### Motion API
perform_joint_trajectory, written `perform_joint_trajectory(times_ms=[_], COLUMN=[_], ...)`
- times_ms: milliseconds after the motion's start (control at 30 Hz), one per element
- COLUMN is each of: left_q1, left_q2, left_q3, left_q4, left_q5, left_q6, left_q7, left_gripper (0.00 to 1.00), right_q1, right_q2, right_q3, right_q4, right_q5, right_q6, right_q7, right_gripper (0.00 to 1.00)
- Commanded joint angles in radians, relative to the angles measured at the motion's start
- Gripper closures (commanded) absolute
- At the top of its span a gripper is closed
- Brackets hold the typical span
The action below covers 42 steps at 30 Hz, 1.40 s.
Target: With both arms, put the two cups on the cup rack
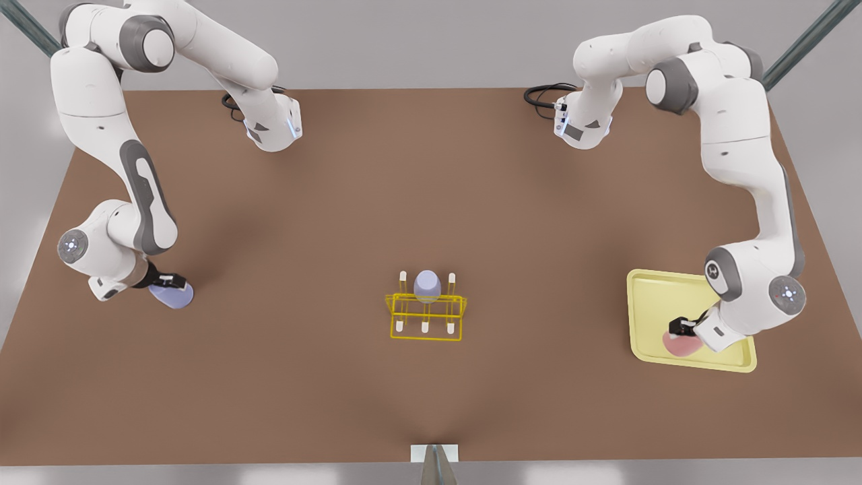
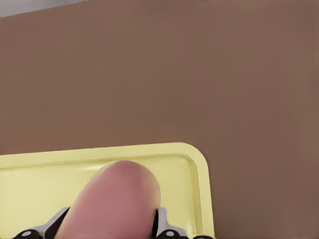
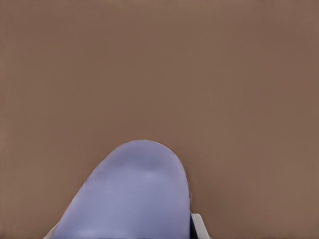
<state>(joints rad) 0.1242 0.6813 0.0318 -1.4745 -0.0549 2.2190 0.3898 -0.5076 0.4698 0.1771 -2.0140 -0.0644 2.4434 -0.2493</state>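
The salmon pink cup (image 1: 679, 343) lies on its side over the pale-yellow tray (image 1: 646, 296) at the front view's right. My left gripper (image 1: 684, 329) is shut on it; in the left wrist view its fingers (image 2: 167, 228) press both flanks of the pink cup (image 2: 117, 199). At the front view's left, my right gripper (image 1: 170, 281) is shut on the lavender-blue cup (image 1: 173, 296), tipped over low above the table. That cup (image 3: 134, 194) looms large in the right wrist view. The yellow wire cup rack (image 1: 427, 315) stands mid-table between both arms.
A duller grey-lavender cup (image 1: 427, 285) sits upside down on a back peg of the rack. The tray (image 2: 194, 169) has a raised rim just beside the pink cup. Brown tabletop (image 1: 431, 188) stretches open between the arms and the rack.
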Motion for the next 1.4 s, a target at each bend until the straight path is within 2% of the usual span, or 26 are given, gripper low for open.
perform_joint_trajectory(times_ms=[0, 133, 200, 300, 400, 500, 567, 833, 933, 1067, 1100, 1367], left_q1=[-0.043, -0.109, -0.231, -0.316, -0.425, -0.482, -0.494, -0.595, -0.621, -0.644, -0.644, -0.637], left_q2=[-0.011, -0.008, -0.008, -0.006, 0.058, 0.129, 0.182, 0.199, 0.221, 0.236, 0.236, 0.236], left_q3=[-0.012, -0.101, -0.101, -0.101, -0.101, -0.099, -0.098, -0.119, -0.118, -0.116, -0.116, -0.115], left_q4=[0.0, 0.031, 0.048, 0.097, 0.275, 0.421, 0.508, 0.522, 0.528, 0.53, 0.53, 0.528], left_q5=[-0.005, 0.006, 0.009, 0.007, 0.006, 0.001, 0.001, -0.051, -0.06, -0.062, -0.06, -0.062], left_q6=[-0.047, -0.048, -0.048, -0.059, -0.199, -0.208, -0.202, -0.259, -0.219, -0.2, -0.2, -0.205], left_q7=[-0.239, -0.465, -0.678, -0.868, -1.082, -1.21, -1.215, -1.247, -1.25, -1.249, -1.244, -1.249], left_gripper=[0.15, 0.16, 0.16, 0.16, 0.16, 0.16, 0.16, 0.15, 0.15, 0.14, 0.0, 0.0], right_q1=[0.001, 0.007, 0.017, 0.04, 0.084, 0.127, 0.184, 0.313, 0.356, 0.377, 0.376, 0.377], right_q2=[-0.005, -0.002, 0.006, 0.038, 0.044, 0.078, 0.099, 0.153, 0.173, 0.173, 0.171, 0.171], right_q3=[0.024, 0.122, 0.17, 0.234, 0.298, 0.355, 0.358, 0.395, 0.395, 0.418, 0.426, 0.501], right_q4=[0.012, 0.061, 0.09, 0.139, 0.202, 0.259, 0.279, 0.287, 0.285, 0.317, 0.317, 0.319], right_q5=[0.0, 0.0, 0.0, 0.005, 0.005, 0.005, 0.005, 0.026, 0.026, 0.025, 0.025, 0.026], right_q6=[-0.004, -0.009, -0.009, -0.001, 0.002, 0.032, 0.109, 0.399, 0.488, 0.491, 0.491, 0.485], right_q7=[-0.005, -0.002, -0.002, -0.002, -0.002, 0.004, 0.004, 0.013, 0.015, 0.058, 0.056, 0.07], right_gripper=[0.17, 0.17, 0.17, 0.17, 0.17, 0.17, 0.17, 0.16, 0.16, 0.16, 0.16, 0.16])
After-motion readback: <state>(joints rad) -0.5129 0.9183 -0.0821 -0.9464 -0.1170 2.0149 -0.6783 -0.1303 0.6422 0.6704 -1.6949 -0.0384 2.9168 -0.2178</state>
